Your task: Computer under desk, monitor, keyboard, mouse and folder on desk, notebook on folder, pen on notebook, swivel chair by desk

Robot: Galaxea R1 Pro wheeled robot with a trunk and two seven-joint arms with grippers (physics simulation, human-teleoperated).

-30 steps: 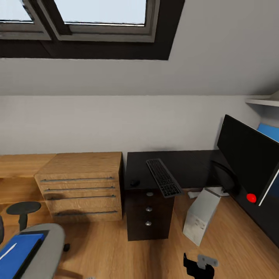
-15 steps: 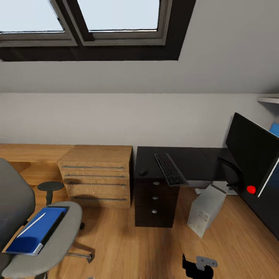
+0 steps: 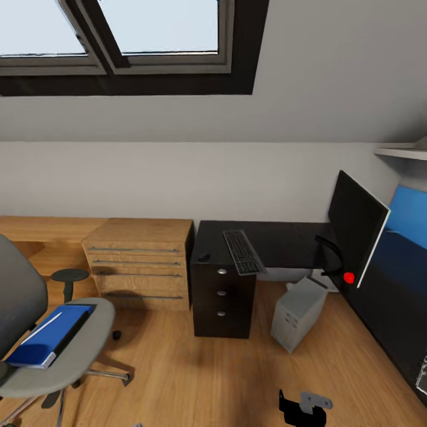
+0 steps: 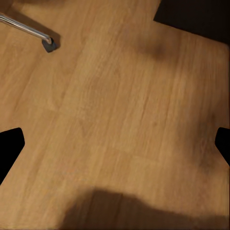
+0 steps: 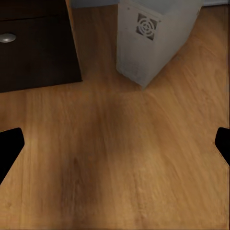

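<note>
The glossy black L-shaped bench (image 3: pixel 279 240) sits at about 1 o'clock from the robot. On it lie the slim dark grey keyboard (image 3: pixel 242 252) and, near its corner toward 11 o'clock, the small black oval mouse (image 3: pixel 204 257), a little apart from the keyboard. The wide black flat monitor (image 3: pixel 354 231) stands on the bench's far wing at 2 o'clock. The light grey-white tower computer (image 3: pixel 298 312) leans on the wood floor just beside the dark drawer unit (image 3: pixel 224 296) — at the bench's open edge, not clearly tucked under.

At 10 o'clock, the grey upholstered swivel chair (image 3: pixel 71 350) carries the thick bright blue folder (image 3: pixel 48 335), with a thin pale pen (image 3: pixel 42 328) lying across it; whether the dark notebook lies between them I cannot tell. The chair stands well apart from the bench.

Both wrist views show dark fingertips at opposite picture edges over bare floor: left end effector (image 4: pixel 115 143) and right end effector (image 5: pixel 115 143) are spread wide, grasping nothing.

Risks, as I judge them: reaching for the folder may nudge the castered chair away, and lifting it at a tilt could roll the pen off onto the floor.
</note>
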